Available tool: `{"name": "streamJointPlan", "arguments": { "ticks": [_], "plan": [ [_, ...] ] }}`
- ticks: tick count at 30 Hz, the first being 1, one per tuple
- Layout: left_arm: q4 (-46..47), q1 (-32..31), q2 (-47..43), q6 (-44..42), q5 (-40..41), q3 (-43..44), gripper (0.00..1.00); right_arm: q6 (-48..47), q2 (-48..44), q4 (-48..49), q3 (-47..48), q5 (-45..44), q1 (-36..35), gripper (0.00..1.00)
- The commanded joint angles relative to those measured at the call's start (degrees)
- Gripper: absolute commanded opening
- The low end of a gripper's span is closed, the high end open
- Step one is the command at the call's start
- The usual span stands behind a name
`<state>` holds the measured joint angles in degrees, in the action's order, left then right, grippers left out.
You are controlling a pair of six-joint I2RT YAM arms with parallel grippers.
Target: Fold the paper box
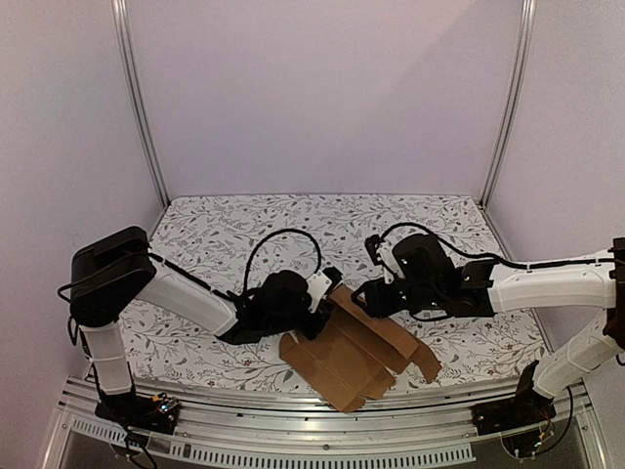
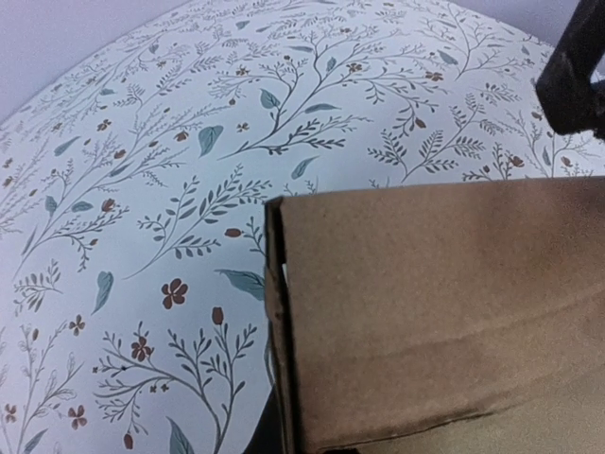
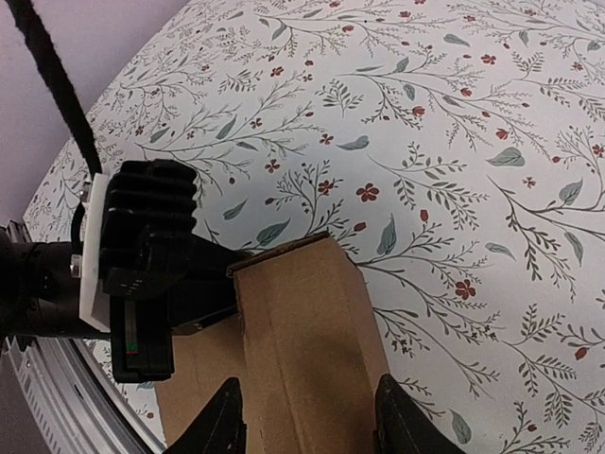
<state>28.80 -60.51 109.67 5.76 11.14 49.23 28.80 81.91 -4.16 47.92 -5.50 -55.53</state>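
The floral-patterned tabletop [image 1: 244, 234] carries the paper box [image 1: 356, 357], a partly folded brown cardboard sheet lying at the near edge between the two arms. Its far panel is raised off the surface. The left tool [image 1: 324, 289] is pressed together, pinching the box's left edge. The right tool [image 3: 310, 421] is spread and meets the box from the opposite side, with one finger [image 3: 225, 416] on either side of the raised panel.
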Motion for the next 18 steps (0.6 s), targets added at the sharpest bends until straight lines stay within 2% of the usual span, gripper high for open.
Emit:
{"name": "streamJointPlan", "arguments": {
  "ticks": [1, 13, 18],
  "plan": [
    [-2.1, -1.1, 1.0, -1.6, -3.8, 0.9, 0.0, -0.6, 0.2, -2.2, -1.2, 3.7, 0.2, 0.47],
    [-1.3, -1.1, 1.6, -2.5, -6.8, 1.0, 0.0, 1.2, 1.2, 0.8, -3.8, 8.6, 1.4, 0.48],
    [-1.0, -1.1, 3.1, -2.4, -6.6, 2.5, 0.0, 3.2, 2.2, 3.2, -4.5, 10.5, 1.4, 0.45]
  ]
}}
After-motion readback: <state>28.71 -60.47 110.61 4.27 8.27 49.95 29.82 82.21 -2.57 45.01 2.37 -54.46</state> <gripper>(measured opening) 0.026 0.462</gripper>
